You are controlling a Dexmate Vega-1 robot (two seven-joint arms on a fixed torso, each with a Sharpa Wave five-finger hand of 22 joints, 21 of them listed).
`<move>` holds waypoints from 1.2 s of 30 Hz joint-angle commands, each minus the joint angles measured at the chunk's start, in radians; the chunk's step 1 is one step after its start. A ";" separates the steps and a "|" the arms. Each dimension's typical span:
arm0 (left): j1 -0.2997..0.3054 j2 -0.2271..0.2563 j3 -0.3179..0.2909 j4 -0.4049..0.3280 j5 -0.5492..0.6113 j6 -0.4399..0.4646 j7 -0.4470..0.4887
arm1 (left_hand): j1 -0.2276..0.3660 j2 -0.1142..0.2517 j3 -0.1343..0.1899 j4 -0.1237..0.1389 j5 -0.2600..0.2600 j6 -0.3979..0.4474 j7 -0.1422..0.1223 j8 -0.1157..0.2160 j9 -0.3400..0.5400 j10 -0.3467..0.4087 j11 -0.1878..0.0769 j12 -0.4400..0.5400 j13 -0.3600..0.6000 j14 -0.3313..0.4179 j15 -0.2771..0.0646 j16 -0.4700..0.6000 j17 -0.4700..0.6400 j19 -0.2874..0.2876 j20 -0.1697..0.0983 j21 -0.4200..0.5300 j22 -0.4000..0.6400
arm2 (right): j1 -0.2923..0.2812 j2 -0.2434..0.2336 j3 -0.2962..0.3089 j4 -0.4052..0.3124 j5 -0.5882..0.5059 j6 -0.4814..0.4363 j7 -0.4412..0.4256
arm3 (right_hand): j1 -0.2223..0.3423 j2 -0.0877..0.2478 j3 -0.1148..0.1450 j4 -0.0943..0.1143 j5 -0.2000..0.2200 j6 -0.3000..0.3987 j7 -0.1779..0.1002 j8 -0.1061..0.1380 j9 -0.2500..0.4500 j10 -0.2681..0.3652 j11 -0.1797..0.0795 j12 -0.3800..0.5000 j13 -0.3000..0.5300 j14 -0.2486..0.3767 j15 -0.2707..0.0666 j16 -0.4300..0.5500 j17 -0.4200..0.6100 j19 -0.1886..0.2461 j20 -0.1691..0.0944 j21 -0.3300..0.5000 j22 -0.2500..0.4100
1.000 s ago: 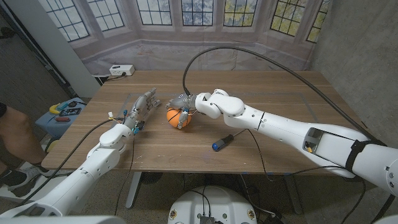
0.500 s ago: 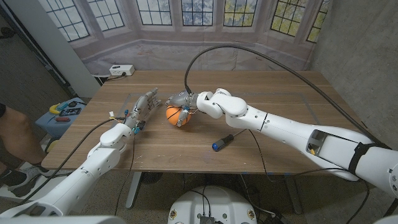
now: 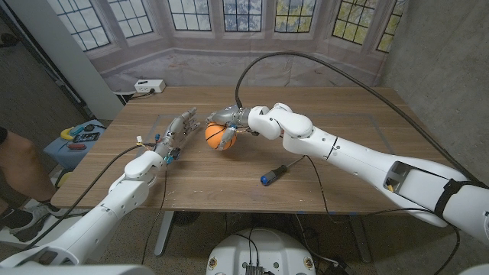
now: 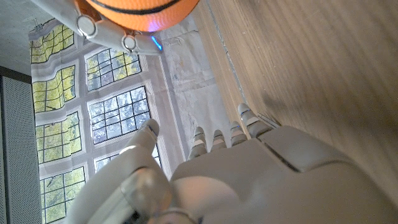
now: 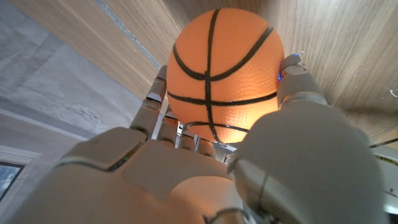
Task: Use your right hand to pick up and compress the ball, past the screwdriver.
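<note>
- The ball (image 3: 219, 136), an orange basketball, is gripped by the right hand (image 3: 231, 121), fingers wrapped around it, above the desk (image 3: 344, 164) left of centre.
- The left hand (image 3: 174, 135) is seen just left of the ball, fingers spread, holding nothing.
- The screwdriver (image 3: 273, 174) lies nearer, to the right.

The wooden table (image 3: 229, 183) has faint pale tape lines on its top. At its far left corner lies a white power strip (image 3: 150, 85), its cord running off the edge. Left of the table, lower down, sits a blue object (image 3: 76, 137) with small yellow and red things on top. A person's leg (image 3: 19, 168) shows at the left edge. Behind the table hangs a grey backdrop (image 3: 229, 61) printed with stone-framed windows (image 3: 244, 14), through which trees and sky appear; the same windows (image 4: 118, 112) appear in the left wrist view.
</note>
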 commanded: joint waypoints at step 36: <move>-0.004 0.010 0.018 -0.079 0.033 0.035 0.039 | 0.016 -0.005 0.004 -0.029 0.000 0.034 0.006 0.009 0.005 0.019 0.006 0.010 0.004 0.011 0.006 0.003 -0.002 0.011 -0.002 -0.021 0.005 | -0.079 -0.105 0.271 0.037 0.575 0.058 -0.124 | 0.016 0.040 0.035 0.015 -0.009 -0.017 -0.017 -0.023 0.005 0.001 0.007 0.024 0.017 0.013 0.000 -0.015 0.014 0.015 -0.010 -0.003 0.005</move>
